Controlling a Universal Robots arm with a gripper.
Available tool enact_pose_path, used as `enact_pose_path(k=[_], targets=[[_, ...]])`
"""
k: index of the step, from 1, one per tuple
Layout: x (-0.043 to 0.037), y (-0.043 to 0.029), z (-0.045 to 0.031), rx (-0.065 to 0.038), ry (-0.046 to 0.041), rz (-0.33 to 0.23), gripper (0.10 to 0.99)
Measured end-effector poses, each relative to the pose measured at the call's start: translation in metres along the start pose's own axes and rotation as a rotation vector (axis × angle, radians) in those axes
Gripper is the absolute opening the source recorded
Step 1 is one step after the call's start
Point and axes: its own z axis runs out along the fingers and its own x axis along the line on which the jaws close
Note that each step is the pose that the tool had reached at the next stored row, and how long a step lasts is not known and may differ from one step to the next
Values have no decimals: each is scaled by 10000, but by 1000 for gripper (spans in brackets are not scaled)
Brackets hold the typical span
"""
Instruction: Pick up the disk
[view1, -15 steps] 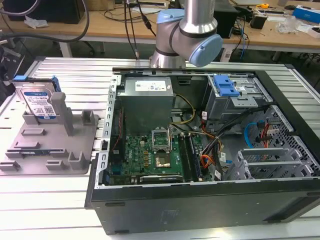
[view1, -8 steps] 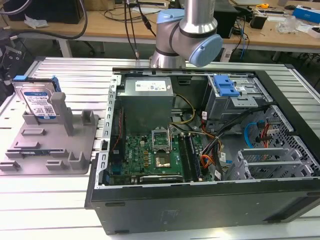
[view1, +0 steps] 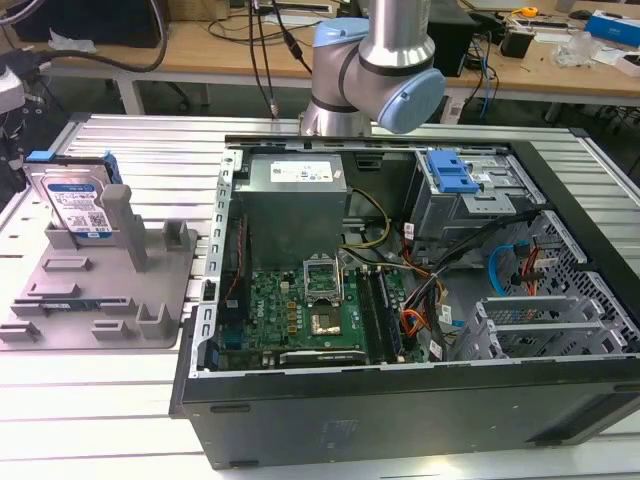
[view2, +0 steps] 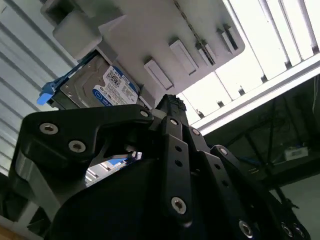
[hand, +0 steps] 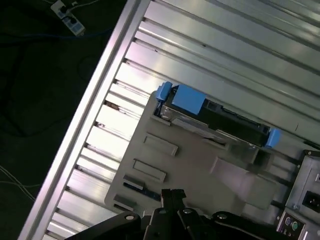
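In the exterior view, the disk (view1: 78, 205) stands on its edge in the grey fixture tray (view1: 100, 290). Its labelled face is turned toward the camera and an upright post (view1: 120, 215) stands in front of its right end. It sits at the tray's 11 o'clock corner. The tray lies on the ribbed metal desk (view1: 100, 420) at 9 o'clock of the open computer case (view1: 350, 430). The robot arm (view1: 375, 70) rises at 12 o'clock of the case. The blue-handled drive cage (view1: 450, 175) sits at about 1 o'clock inside the case.

In the first wrist view, the tool (hand: 173, 192) has its tips pressed together and pinches nothing. It hangs over the side of the tray (hand: 200, 175) opposite the disk (hand: 215, 117). The disk is seen here from its top edge, with a blue rail at each end. Bare tray and low blocks lie between the tool and the disk, so the two are well apart and not touching.

In the second wrist view, the tool (view2: 172, 101) points toward the tray (view2: 150, 30). The disk (view2: 100, 90) lies just beyond its black linkage, with the blue-and-white label showing.
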Motion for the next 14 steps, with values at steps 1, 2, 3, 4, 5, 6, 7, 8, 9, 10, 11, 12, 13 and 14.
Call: enact_pose_path(k=[1,2,3,4,5,6,7,8,9,10,11,12,13,14], targets=[[0,0,1,0,7,-173,106],[0,0,1,0,16,-408,106],[0,0,2,0,21,-566,106],[0,0,3,0,36,-935,106],[0,0,3,1,43,-1110,106],[0,0,4,0,52,-1366,106],[0,0,5,0,59,-1540,106],[0,0,6,1,71,-1835,106],[0,-1,7,1,87,-2261,114],[0,0,8,1,96,-2494,114],[0,-1,8,1,104,-2712,235],[0,-1,9,1,117,-3050,298],[0,0,10,1,133,-3447,357],[0,-1,11,1,147,-3807,416]])
